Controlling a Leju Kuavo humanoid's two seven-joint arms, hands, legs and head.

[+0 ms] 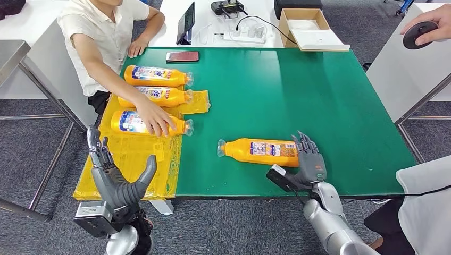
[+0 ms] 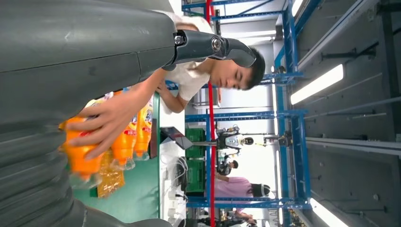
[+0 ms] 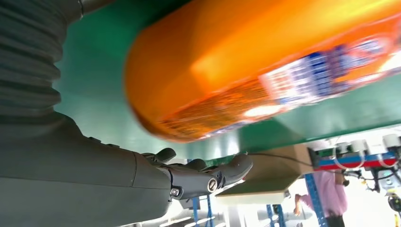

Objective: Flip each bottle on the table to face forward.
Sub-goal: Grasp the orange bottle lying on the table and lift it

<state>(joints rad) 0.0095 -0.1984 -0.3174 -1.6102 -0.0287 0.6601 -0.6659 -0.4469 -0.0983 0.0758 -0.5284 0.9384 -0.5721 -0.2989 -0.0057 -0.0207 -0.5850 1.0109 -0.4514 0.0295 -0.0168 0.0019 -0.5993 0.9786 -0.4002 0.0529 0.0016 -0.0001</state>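
The orange plastic bottle lies on its side near the green surface's near edge, long axis left to right, cap leftwards. The right hand touches its base end, fingers spread, gripping nothing. The left hand hangs open, well apart.

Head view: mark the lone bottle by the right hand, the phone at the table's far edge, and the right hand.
Lone bottle (image 1: 260,151), head view, on its label.
Phone (image 1: 182,56), head view, middle of its screen.
Right hand (image 1: 308,162), head view, back of the hand.
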